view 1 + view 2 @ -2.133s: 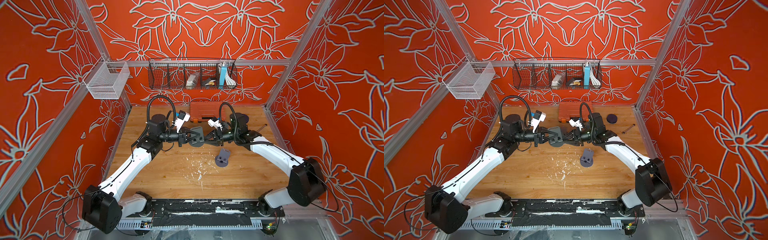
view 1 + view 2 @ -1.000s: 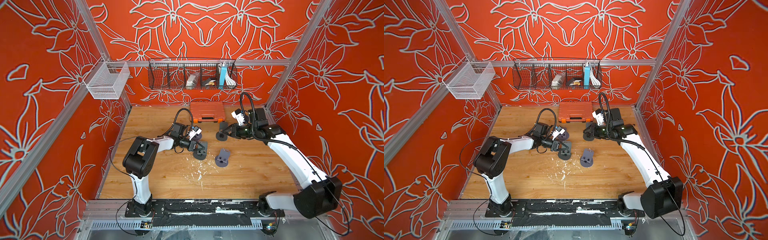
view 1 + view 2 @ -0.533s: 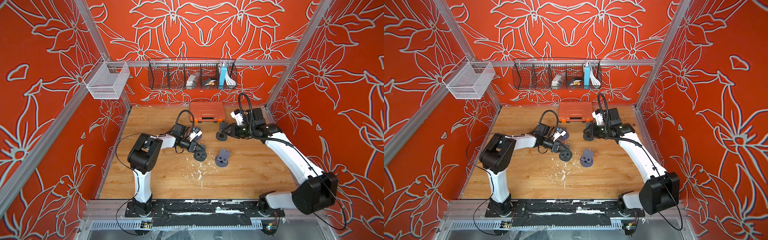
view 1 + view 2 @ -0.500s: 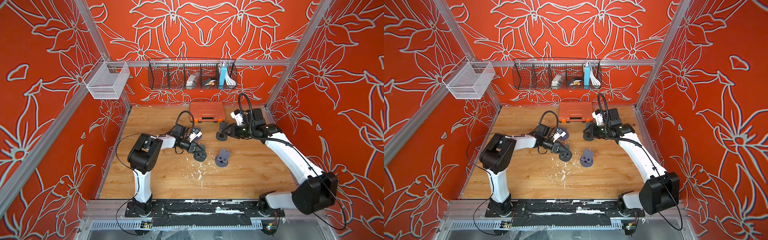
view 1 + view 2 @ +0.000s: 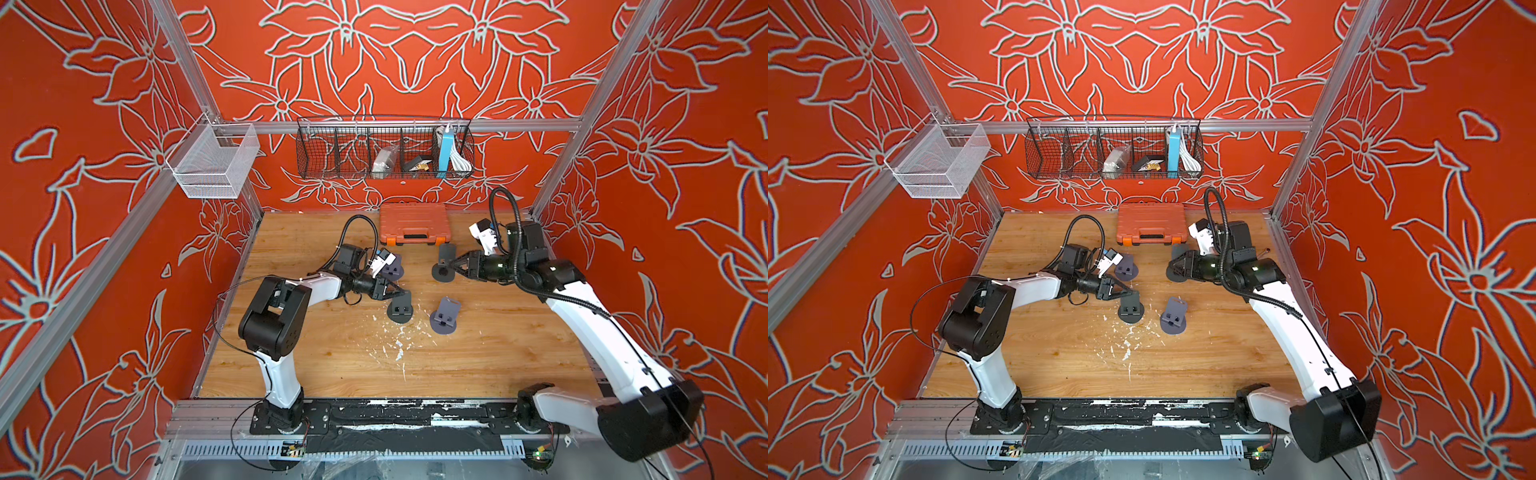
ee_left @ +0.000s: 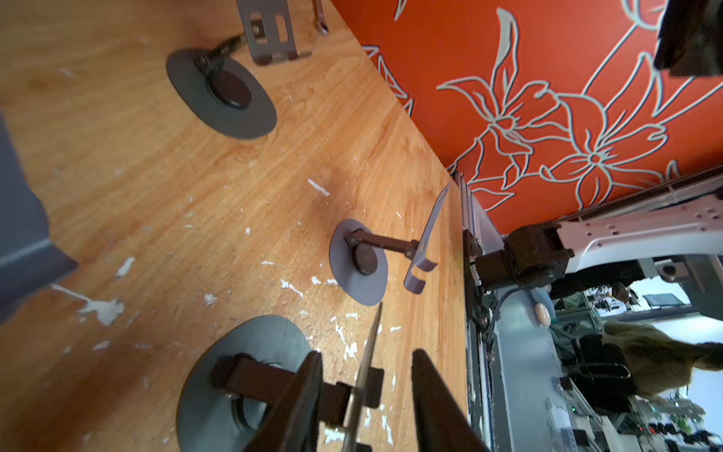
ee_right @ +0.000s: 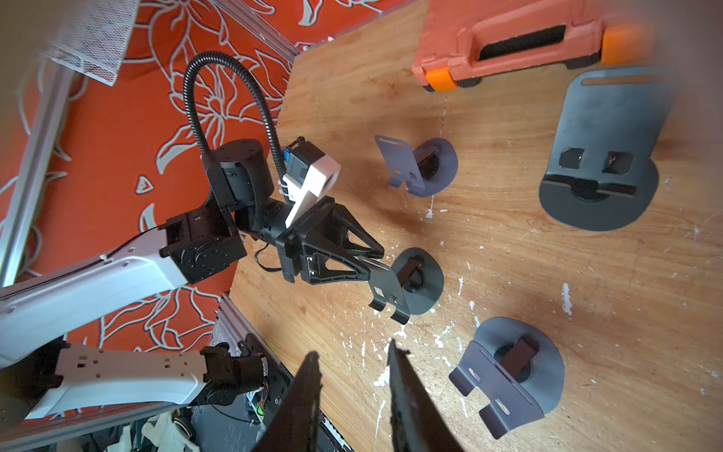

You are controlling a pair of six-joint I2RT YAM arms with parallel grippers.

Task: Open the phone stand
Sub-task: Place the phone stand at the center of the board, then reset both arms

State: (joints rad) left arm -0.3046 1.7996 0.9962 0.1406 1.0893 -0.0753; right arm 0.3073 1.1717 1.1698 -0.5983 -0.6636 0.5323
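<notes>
Straddling the phone stand point(image 5: 400, 309) near the middle of the wooden table point(image 5: 332, 365), my left gripper point(image 7: 375, 264) has its jaws apart, one on each side of the tilted back. A second stand point(image 5: 444, 318) sits just right of it. Farther right, my right gripper point(image 7: 352, 350) hovers with jaws parted and empty beside a third stand point(image 7: 598, 156)

text: nothing legible in any view
orange case point(image 5: 413, 223): lid and handle plain, no brand or label to make out
phone stand point(image 7: 407, 281): bare dark metal, no marking visible, same on the others on the bench
wire basket point(image 5: 324, 154): items inside too small to read
blue box point(image 5: 445, 150): in the basket, face plain at this size, no print resolvable
</notes>
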